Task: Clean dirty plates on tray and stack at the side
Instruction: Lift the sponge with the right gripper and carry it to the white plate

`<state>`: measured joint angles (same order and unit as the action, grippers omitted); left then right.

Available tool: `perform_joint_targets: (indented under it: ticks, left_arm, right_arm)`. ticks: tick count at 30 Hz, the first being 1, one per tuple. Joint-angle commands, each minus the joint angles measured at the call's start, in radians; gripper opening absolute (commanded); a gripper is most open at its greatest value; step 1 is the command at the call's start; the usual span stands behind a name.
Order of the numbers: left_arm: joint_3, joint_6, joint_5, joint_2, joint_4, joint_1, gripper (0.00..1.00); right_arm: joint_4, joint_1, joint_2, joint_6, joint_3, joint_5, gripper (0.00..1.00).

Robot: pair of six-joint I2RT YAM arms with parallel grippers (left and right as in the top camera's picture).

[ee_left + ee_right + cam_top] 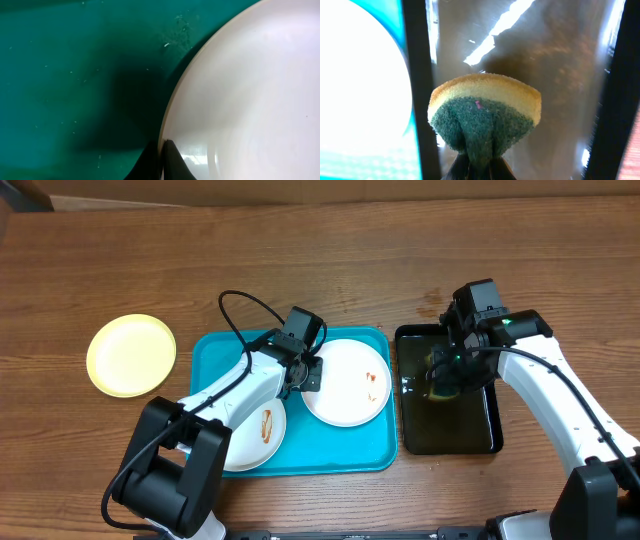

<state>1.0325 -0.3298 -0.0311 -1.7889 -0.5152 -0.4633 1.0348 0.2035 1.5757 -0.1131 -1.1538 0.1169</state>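
The turquoise tray (345, 448) holds two white plates. The right plate (350, 385) carries reddish smears, and my left gripper (308, 373) is shut on its left rim. In the left wrist view the fingertips (172, 162) pinch that plate's (250, 95) edge above the tray (65, 75). The other smeared white plate (258, 435) lies at the tray's front left, partly under my left arm. A pale yellow-green plate (130, 355) sits on the bare table at the left. My right gripper (445, 370) is shut on a yellow and green sponge (485, 112).
A glossy black tray (460, 430) with liquid in it stands right of the turquoise tray, under the sponge. In the right wrist view its dark rim (415, 75) separates it from the white plate (360, 75). Bare wood tabletop (330, 260) lies behind.
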Motion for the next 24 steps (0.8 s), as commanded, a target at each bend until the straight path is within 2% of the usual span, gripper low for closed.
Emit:
perform_joint_targets:
  ticks: [1, 6, 12, 14, 18, 24]
  left_arm:
    - [-0.001, 0.016, -0.033, 0.018, 0.000, -0.013, 0.04]
    - [-0.001, 0.016, -0.033, 0.018, 0.001, -0.013, 0.04]
    - [-0.001, 0.016, -0.048, 0.018, 0.000, -0.013, 0.04]
    - [-0.001, 0.017, -0.058, 0.018, -0.001, -0.013, 0.04]
    - [-0.001, 0.017, -0.058, 0.018, -0.001, -0.013, 0.04]
    - [-0.001, 0.020, -0.063, 0.018, -0.001, -0.006, 0.04]
  right_arm:
    - [-0.014, 0.025, -0.010, 0.060, -0.079, 0.103, 0.04]
    - [-0.080, 0.132, -0.010, 0.122, -0.139, 0.111, 0.04]
    - [-0.227, 0.316, 0.013, 0.211, -0.131, -0.130, 0.04]
    - [-0.257, 0.361, 0.040, 0.288, -0.122, -0.162, 0.04]
    - [-0.285, 0.410, 0.127, 0.407, -0.121, -0.168, 0.04]
    - [-0.371, 0.416, 0.261, 0.436, -0.121, -0.169, 0.04]
